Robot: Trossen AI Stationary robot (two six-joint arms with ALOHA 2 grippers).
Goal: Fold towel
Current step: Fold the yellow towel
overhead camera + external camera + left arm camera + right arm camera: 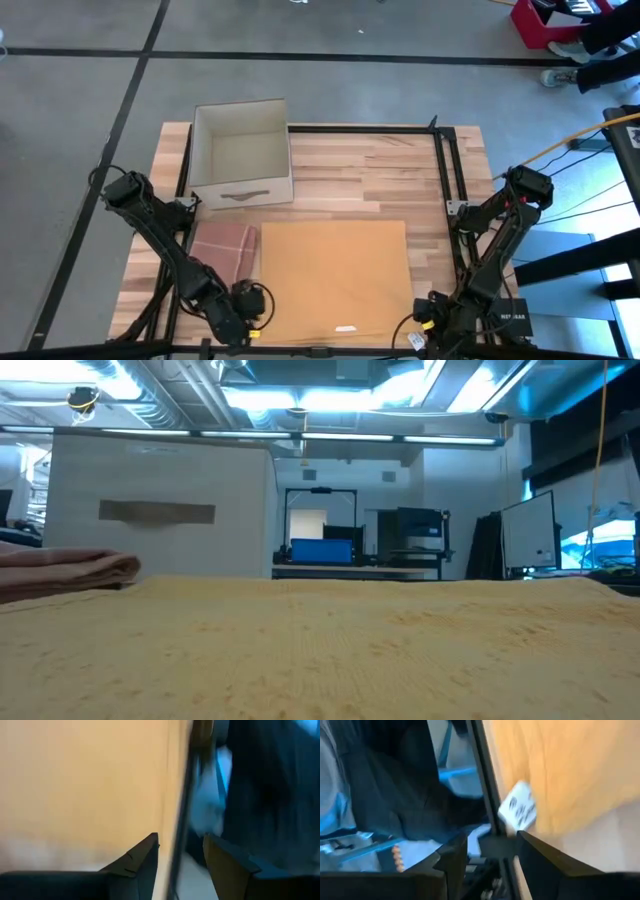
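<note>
Towel: the yellow towel (335,278) lies flat on the wooden table (380,170), its near edge at the table's front edge, a white tag (346,328) showing there.
Left gripper: your left gripper (181,851) sits at the towel's front left corner, fingers parted, nothing between them but the table's edge frame.
Right gripper: your right gripper (491,847) sits at the front right corner, fingers parted and empty; the tag lies just beyond them.
Neighbours: a folded pink cloth (224,249) lies just left of the towel, with a white box (240,152) behind it.
Risk: if you close now, you may pinch the frame rail or air, not cloth, because both pincers sit over the edge rather than on the fabric.
Risk two: uneven grips could drag the towel askew into the pink cloth.
Views: only the wrist views show the finger gaps; the low view shows no gripper, just the towel's surface, the pink cloth, the box and the room behind.
</note>
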